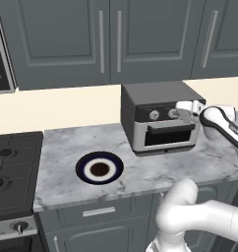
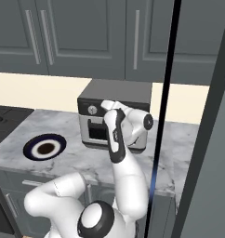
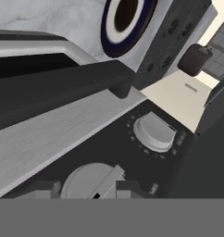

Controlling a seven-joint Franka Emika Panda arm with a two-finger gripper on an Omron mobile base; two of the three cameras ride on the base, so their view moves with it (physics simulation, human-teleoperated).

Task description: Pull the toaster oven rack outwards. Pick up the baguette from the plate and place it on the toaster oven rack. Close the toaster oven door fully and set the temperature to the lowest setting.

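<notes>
We see the boxy dark grey toaster oven on the marbled grey desk, its long axis running 9 to 3, door shut. Our tool straddles a round silver knob, half-open; whether it grips, we cannot tell. The round navy plate lies at the oven's 8 o'clock.

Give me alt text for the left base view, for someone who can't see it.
A white robot arm holds its gripper at the knob strip of a closed toaster oven on a marble counter. An empty plate sits left of it, grey cabinets above.
</notes>
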